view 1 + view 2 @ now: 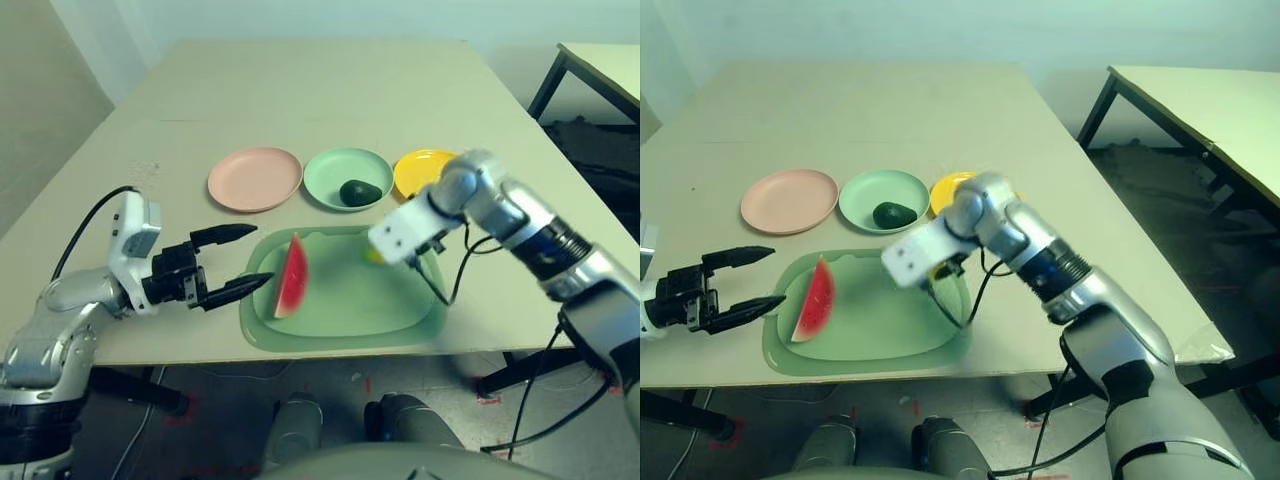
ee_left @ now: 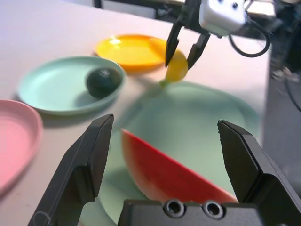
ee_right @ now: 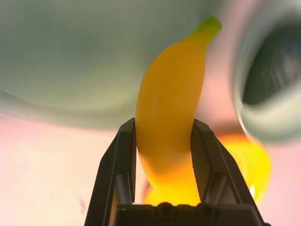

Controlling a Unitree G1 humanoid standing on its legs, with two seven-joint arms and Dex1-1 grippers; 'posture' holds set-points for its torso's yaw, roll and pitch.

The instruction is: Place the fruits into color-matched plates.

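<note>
Looking down from the left eye, the plates make a row across the far side of the mat (image 1: 340, 341): pink plate (image 1: 255, 180) at left, green plate (image 1: 330, 163) in the middle with the avocado (image 1: 360, 193) in it, yellow plate (image 1: 424, 160) at right. The melon (image 1: 293, 277) lies on the left part of the mat. The left gripper (image 1: 228, 264) is beside it, fingers wide apart, holding nothing. The right arm (image 1: 480, 195) reaches over the mat's far right part.

From the right eye, the melon sits long and narrow, one tip pointing far, the broader end near. It looks like a light, firm toy, probably smooth enough to twist if pinched at the thin tip; the thick middle, taken across its width, seems the better hold.

At the left wrist, the melon lies between and beyond the open fingers, red face up toward the camera. Past it, the right gripper (image 2: 182, 62) grips the banana (image 2: 177, 67), stem down, close to the yellow plate.

At the right wrist, the fingers are closed on the banana's thick body, one on each side, with the green stem free. It is likely light and stiff, though its rounded sides could roll in the grip; easing it low over the yellow plate before letting go should suit it.
</note>
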